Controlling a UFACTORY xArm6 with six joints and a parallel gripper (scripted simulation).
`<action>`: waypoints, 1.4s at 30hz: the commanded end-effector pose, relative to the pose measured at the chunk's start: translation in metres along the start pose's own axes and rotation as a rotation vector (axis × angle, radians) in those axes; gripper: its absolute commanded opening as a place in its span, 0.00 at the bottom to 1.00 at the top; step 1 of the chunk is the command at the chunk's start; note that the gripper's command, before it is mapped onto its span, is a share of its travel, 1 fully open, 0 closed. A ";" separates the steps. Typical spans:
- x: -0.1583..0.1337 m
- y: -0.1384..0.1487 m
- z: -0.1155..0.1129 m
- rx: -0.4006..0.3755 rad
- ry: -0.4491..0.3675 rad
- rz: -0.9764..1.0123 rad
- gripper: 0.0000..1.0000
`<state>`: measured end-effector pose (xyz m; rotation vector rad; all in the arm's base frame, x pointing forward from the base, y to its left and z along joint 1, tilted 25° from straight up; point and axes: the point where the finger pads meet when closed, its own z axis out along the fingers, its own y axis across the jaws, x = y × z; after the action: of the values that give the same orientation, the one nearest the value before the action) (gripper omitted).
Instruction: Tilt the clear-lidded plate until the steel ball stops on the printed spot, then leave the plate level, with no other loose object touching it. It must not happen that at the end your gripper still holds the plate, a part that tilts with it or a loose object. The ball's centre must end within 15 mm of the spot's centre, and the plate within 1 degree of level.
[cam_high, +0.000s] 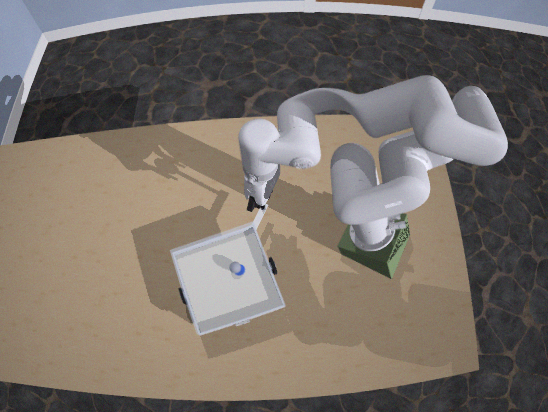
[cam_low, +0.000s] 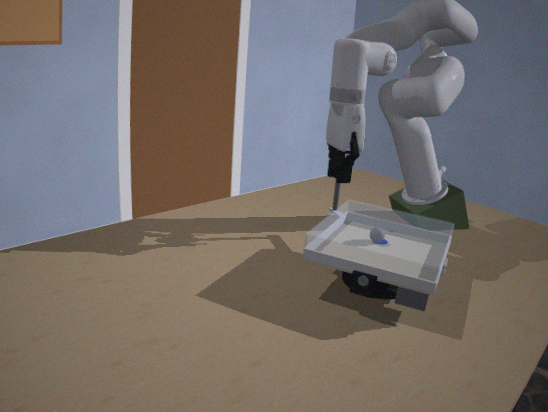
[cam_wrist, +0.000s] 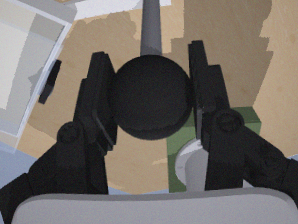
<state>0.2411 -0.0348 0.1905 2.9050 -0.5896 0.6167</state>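
Observation:
The square plate (cam_high: 226, 278) with grey walls and a clear lid rests on a dark pivot base (cam_low: 369, 286). It also shows in the exterior view (cam_low: 380, 242) and at the left edge of the wrist view (cam_wrist: 27, 63). The steel ball (cam_high: 235, 267) sits inside, partly covering the blue printed spot (cam_high: 241, 270); the exterior view shows the ball (cam_low: 376, 233) and the spot (cam_low: 383, 242). A handle rod (cam_low: 335, 196) rises from the plate's far corner and ends in a black knob (cam_wrist: 153, 98). My gripper (cam_wrist: 151, 65) (cam_high: 256, 202) is shut on that knob, above the corner.
The arm's green base block (cam_high: 382, 247) stands on the table to the right of the plate. The table's curved edge runs close behind the arm. A door and blue walls stand beyond the table.

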 end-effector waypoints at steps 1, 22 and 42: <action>0.001 -0.001 -0.002 0.003 0.004 0.001 0.00; 0.002 0.001 0.002 0.003 0.004 0.001 0.00; 0.002 -0.001 -0.003 0.003 0.004 0.001 0.00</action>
<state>0.2405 -0.0342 0.1909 2.9047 -0.5898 0.6115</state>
